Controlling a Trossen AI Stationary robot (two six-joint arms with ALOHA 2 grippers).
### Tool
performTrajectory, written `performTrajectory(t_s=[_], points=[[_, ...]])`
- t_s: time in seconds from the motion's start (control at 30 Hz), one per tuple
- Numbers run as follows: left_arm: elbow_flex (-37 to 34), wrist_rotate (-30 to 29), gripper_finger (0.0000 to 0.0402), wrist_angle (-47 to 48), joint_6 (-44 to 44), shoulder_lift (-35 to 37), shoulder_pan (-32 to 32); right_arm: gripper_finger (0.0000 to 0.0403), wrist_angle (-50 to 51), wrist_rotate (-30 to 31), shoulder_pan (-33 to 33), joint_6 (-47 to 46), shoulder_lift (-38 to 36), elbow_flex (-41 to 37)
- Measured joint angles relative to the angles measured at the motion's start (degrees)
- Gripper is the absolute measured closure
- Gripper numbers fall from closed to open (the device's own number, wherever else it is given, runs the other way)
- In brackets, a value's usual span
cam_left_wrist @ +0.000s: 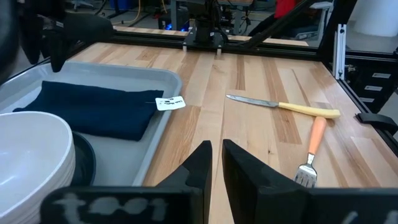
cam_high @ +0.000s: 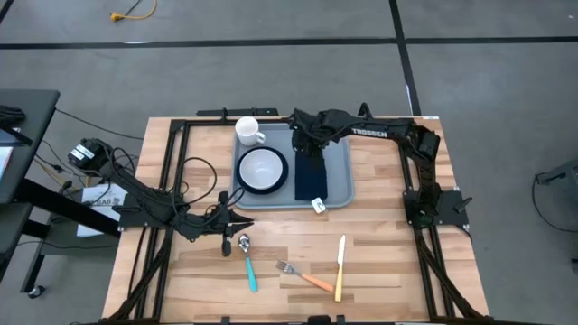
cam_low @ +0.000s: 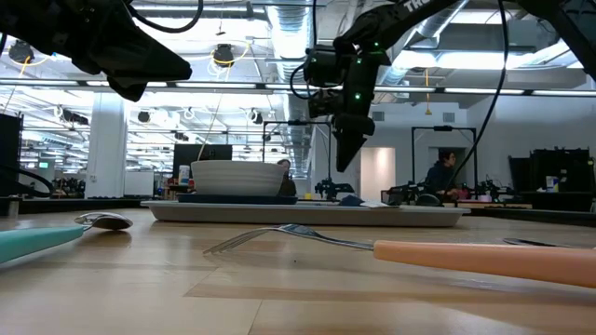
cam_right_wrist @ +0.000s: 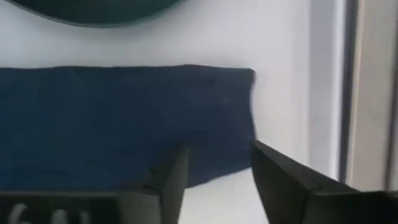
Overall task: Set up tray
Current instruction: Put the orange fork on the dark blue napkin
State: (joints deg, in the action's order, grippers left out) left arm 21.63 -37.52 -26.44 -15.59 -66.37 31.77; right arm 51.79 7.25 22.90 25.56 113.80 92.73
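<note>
1. The large, flat, light grey-blue plastic tray (cam_high: 341,155) with rounded corners and a low rim lies at about twelve o'clock on the wooden surface (cam_high: 379,262), already carrying a white bowl (cam_high: 262,166) on a dark round plate (cam_high: 246,184), a white mug (cam_high: 248,132) and a folded navy napkin (cam_high: 310,177).
2. It looks stiff and light in itself, but loaded it would likely be heavier and apt to tip (the crockery is breakable and could slide on smooth plastic).
3. The rim is probably the only hold; the bare three o'clock edge seems best.
4. The right gripper (cam_right_wrist: 214,168) hovers over the napkin's twelve o'clock end, jaws parted, gripping nothing.
5. The left gripper (cam_left_wrist: 214,152) waits near seven o'clock of the tray, jaws nearly closed and empty.
</note>
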Motion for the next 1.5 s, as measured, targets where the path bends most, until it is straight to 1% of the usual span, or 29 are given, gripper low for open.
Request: performTrajectory(t_s=[0.07, 0.17, 0.3, 0.4, 0.47, 0.53, 0.6, 0.63, 0.7, 0.83, 0.93, 1.0, 1.07, 1.13, 1.2, 1.27, 1.37, 1.43, 1.5], points=[[0.00, 0.00, 0.0377, 0.00, 0.02, 0.00, 0.00, 0.0207, 0.41, 2.84, -0.18, -0.03, -0.06, 0.00], [0.00, 0.02, 0.0377, 0.00, 0.01, 0.00, 0.00, 0.0180, 3.80, 7.73, -0.82, -1.36, -0.97, -0.01], [0.00, 0.01, 0.0377, 0.08, 0.02, 0.00, 0.00, 0.0168, 11.57, 7.62, -1.18, -3.27, -3.93, 0.00], [0.00, -0.08, 0.0377, 0.15, 0.01, 0.00, 0.00, 0.0172, 16.51, 4.26, -1.13, -7.75, -6.42, -0.28], [0.00, -0.29, 0.0377, 0.54, 0.03, 0.00, 0.00, 0.0176, 18.93, -0.90, -1.10, -12.27, -8.20, -0.26], [0.00, -0.31, 0.0377, 0.75, 0.06, 0.00, 0.00, 0.0180, 20.75, -7.84, -1.67, -17.41, -9.71, -0.26], [0.00, -0.43, 0.0377, 1.45, 0.08, 0.00, 0.00, 0.0183, 21.41, -14.73, -3.24, -21.32, -10.85, -0.24], [0.00, -0.37, 0.0377, 1.72, 0.08, 0.00, 0.00, 0.0184, 21.65, -17.00, -4.51, -22.63, -11.23, -0.24], [0.00, -0.36, 0.0377, 2.54, 0.10, 0.00, -0.07, 0.0184, 20.66, -18.33, -7.92, -24.54, -11.72, -0.24], [0.00, -0.35, 0.0377, 3.75, 0.11, 0.00, -0.11, 0.0184, 18.34, -16.82, -16.09, -27.86, -11.46, -0.24], [0.00, -1.37, 0.0377, 2.04, 0.53, 0.00, -0.27, 0.0184, 15.05, -13.81, -22.64, -29.10, -11.45, -0.24], [0.00, -3.26, 0.0377, -1.25, 2.93, 0.21, -0.28, 0.0184, 11.93, -11.08, -26.73, -31.23, -11.45, -0.24], [0.00, -4.01, 0.0377, -3.51, 6.52, 2.02, -0.30, 0.0184, 8.57, -9.53, -30.31, -34.83, -11.45, -0.24], [0.00, -1.84, 0.0377, -4.09, 9.59, 5.30, -0.67, 0.0184, 6.45, -9.18, -33.61, -38.48, -11.45, -0.24], [0.00, 2.24, 0.0377, -1.99, 11.28, 9.57, -1.35, 0.0184, 4.98, -8.10, -36.46, -41.93, -11.45, -0.24], [0.00, 7.33, 0.0377, 1.91, 11.39, 14.33, -1.80, 0.0184, 4.25, -5.59, -38.91, -44.78, -11.43, -0.24], [-0.15, 14.73, 0.0377, 9.61, 10.45, 20.06, -2.42, 0.0184, 4.02, 0.00, -41.52, -48.52, -11.41, -0.24], [-1.01, 17.10, 0.0377, 11.58, 9.37, 22.63, -2.39, 0.0184, 4.03, 3.05, -42.32, -51.08, -11.41, -0.24], [-1.93, 19.10, 0.0377, 11.80, 9.24, 23.87, -2.36, 0.0184, 4.02, 3.48, -42.53, -53.54, -11.39, -0.24]])
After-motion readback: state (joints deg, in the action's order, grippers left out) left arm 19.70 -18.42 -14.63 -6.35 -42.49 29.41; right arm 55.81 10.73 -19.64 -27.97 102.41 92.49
